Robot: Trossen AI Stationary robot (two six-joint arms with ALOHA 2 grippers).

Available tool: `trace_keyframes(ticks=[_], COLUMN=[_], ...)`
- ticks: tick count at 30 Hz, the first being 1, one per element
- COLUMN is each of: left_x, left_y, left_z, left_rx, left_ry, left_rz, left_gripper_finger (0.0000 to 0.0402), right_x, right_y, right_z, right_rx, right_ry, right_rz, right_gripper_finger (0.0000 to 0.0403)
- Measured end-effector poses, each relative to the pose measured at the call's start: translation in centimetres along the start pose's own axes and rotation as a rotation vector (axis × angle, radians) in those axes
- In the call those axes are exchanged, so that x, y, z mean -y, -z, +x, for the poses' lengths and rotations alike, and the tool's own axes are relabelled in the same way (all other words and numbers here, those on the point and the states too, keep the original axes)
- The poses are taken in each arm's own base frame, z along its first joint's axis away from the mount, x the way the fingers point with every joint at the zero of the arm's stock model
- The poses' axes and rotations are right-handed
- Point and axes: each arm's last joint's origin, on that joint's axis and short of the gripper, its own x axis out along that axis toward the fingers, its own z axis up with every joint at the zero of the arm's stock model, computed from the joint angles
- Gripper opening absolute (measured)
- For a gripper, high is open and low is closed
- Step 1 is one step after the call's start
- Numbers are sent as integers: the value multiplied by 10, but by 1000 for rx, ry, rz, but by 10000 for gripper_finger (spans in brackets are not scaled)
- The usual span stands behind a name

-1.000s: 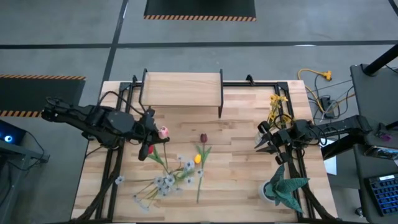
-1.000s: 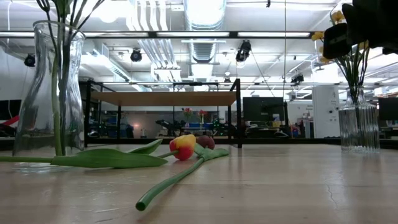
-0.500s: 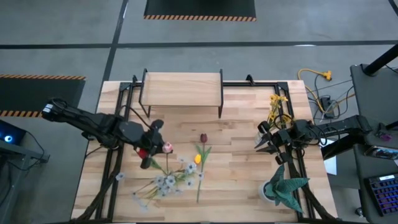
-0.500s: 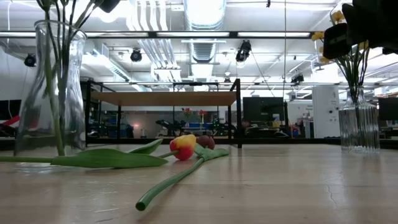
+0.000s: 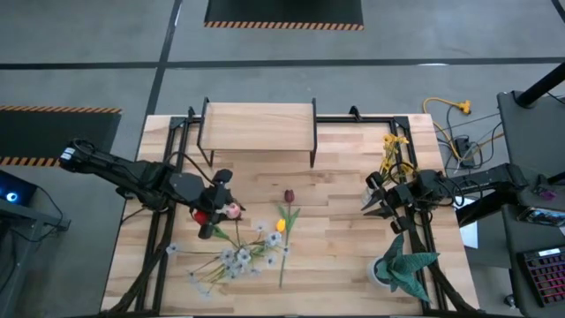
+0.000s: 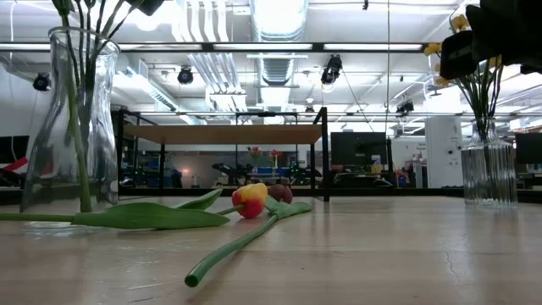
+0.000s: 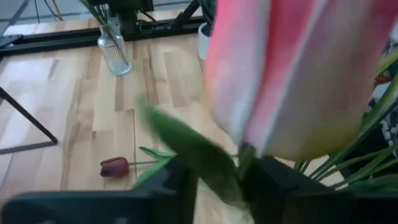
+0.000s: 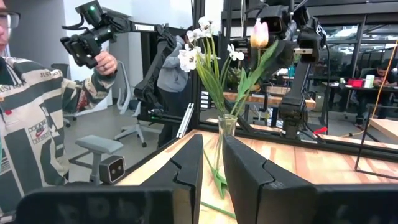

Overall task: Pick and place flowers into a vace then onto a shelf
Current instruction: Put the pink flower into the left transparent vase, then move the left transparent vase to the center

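Tulip [image 8: 260, 33], pink, upright above glass vase [image 8: 226, 127], stem pointing down into it; left gripper [image 5: 221, 210] just under bloom, jaws slightly apart around stem. Right gripper [image 5: 369, 201] far across tabletop [image 5: 335, 256], narrowly parted, empty.

Probably a robotics lab: exposed ceiling ducts [image 6: 273, 42], hazard-striped floor mats [image 5: 282, 12], monitors behind.

Pink tulip [image 7: 298, 74] blurs and fills upper right of left wrist view, left claw [image 5: 214, 205] tips showing below; vase [image 6: 69, 127] flowers cropped at top edge.
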Motion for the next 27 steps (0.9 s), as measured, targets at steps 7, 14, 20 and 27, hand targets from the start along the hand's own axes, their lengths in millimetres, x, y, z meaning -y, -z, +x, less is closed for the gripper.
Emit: trace_keyframes(ticks=[7,14,20,27], left_x=[-1,-2,-3,-7], left_y=[1,-30,-53,-46], left_z=[-4,-42,-79,-107], left_rx=[-9,33,19,-160], left_ry=[-2,-3,-5,-92], left_rz=[0,-3,-2,-154], left_gripper_finger=[227,287,290,290], right_x=[0,0,0,0], right_y=[0,0,0,0], right_z=[0,0,0,0], right_rx=[0,0,0,0], right_ry=[0,0,0,0], right_rz=[0,0,-1,-1], right_gripper_finger=[52,52,52,52])
